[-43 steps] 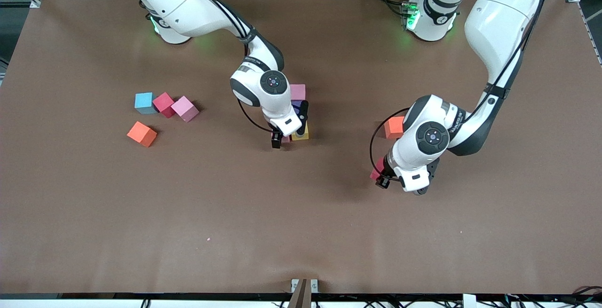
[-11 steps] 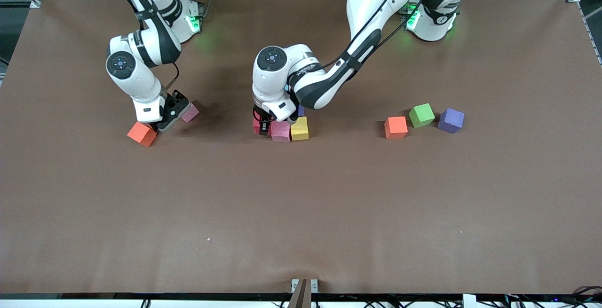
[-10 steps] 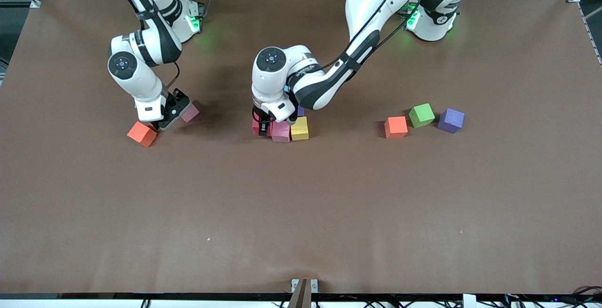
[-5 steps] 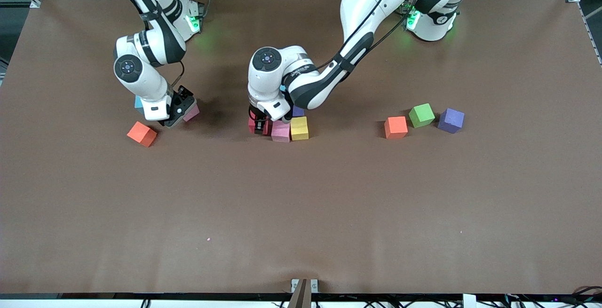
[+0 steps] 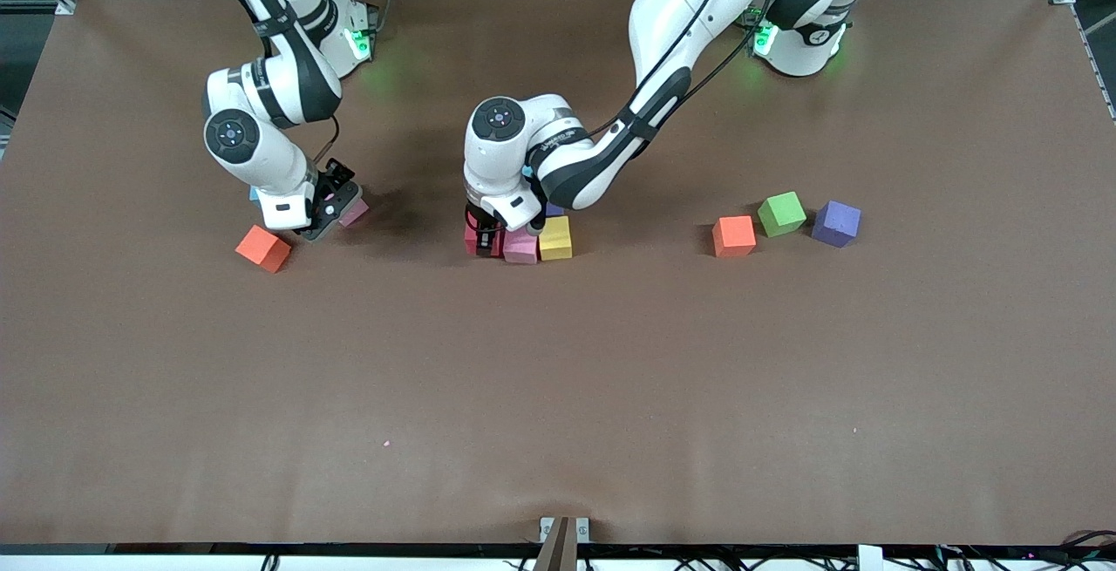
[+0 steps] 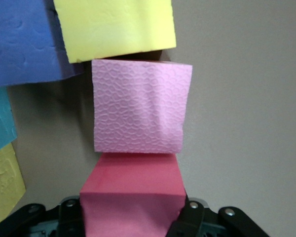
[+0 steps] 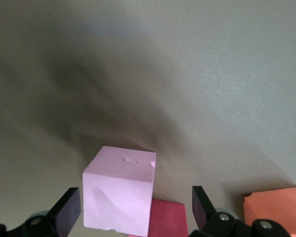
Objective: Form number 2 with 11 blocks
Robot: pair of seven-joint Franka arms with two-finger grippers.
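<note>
1. i see the left gripper down at the table's middle, clamped on a red block that rests at the end of a row with a pink block and a yellow block.
2. in the left wrist view the red block's edge meets the pink block, and the yellow block sits just past that, with a purple block, a teal block and another yellow block alongside; the number 2 is only this partial cluster.
3. my right gripper is low toward the right arm's end of the table, fingers spread apart on either side of a second pink block without pressing it.
4. a second red block lies just beside that pink one, and an orange block sits close by, nearer the front camera.
5. toward the left arm's end i see another orange block, a green block and a second purple block in a loose line.
</note>
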